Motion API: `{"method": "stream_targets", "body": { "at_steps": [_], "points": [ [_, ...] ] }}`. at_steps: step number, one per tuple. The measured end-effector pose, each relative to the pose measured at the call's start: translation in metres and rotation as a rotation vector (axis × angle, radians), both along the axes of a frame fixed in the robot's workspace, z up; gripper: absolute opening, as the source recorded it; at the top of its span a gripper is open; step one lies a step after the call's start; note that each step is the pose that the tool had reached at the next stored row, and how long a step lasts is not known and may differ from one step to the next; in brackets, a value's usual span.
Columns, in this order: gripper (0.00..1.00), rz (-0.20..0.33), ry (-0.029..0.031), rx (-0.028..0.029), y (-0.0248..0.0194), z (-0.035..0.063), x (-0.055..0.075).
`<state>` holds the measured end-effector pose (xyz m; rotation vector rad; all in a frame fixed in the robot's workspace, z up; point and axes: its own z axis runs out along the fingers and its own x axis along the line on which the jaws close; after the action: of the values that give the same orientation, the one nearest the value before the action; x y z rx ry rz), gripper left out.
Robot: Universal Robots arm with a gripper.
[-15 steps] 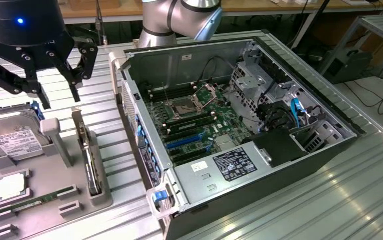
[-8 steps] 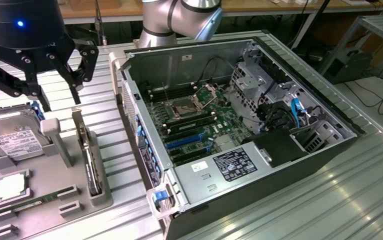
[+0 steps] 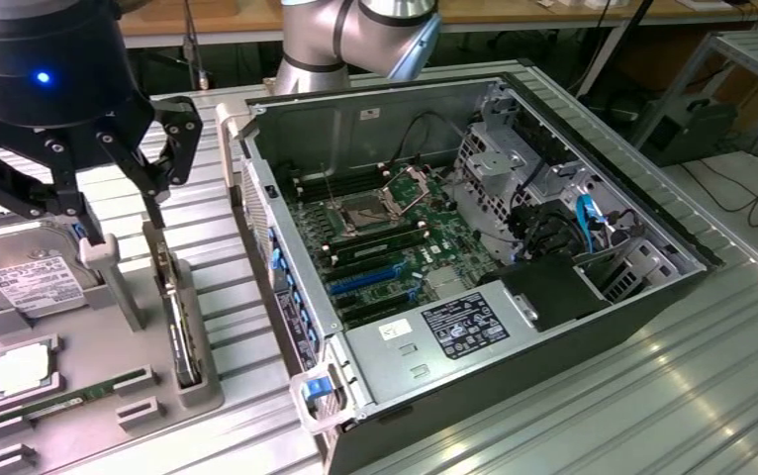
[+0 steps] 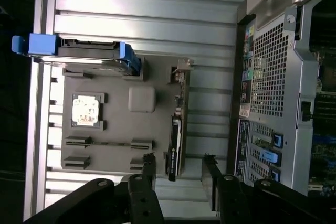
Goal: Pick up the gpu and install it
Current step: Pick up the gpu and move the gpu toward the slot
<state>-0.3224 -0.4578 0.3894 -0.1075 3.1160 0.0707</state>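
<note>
We list: black end effector (image 3: 126, 237), released, fingers (image 4: 149, 167) spread and empty; thin flat black gpu card (image 3: 184, 317) standing edgewise in grey moulded tray (image 3: 102, 388), just beneath it.

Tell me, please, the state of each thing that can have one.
gripper: open, above the gpu, holding nothing.
gpu: upright on its edge in the grey holder, not gripped.
computer case: lying on its side, side panel off, interior exposed.
hard drive: resting in the holder.
memory stick: standing on its long edge in the holder.
</note>
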Motion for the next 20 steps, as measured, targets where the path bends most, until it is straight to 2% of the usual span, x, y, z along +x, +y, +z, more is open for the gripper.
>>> {"method": "stream_targets", "body": {
  "at_steps": [11,20],
  "points": [
    [0.48,0.000,-0.0002,0.0006,-0.0019,-0.0070,0.000],
    [0.48,0.000,-0.0008,0.0007,-0.0019,-0.0193,0.000]
  ]
}}
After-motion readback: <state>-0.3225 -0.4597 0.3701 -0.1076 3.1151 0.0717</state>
